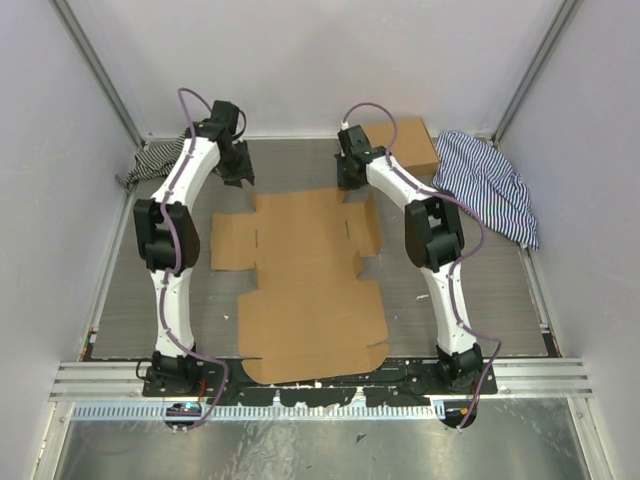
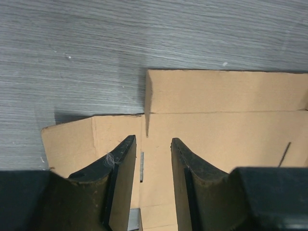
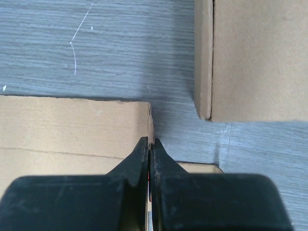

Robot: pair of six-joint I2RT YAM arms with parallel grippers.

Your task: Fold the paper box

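Two grippers wait at the far edge of the paper box [image 1: 310,280], which lies flat on the table [image 1: 480,300]. The right gripper [image 3: 150,142] is squeezed tight at one corner of the far flap [image 3: 72,120]. The left gripper [image 2: 152,139] hangs over the other corner, fingers a bit apart. Lifting that flap looks like the step now, so the left must pinch too.

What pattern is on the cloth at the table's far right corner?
The cloth has blue-and-white stripes; the top external view shows it best.

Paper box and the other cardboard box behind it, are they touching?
Apart. The right wrist view shows a strip of grey table between the paper box and the other cardboard box.
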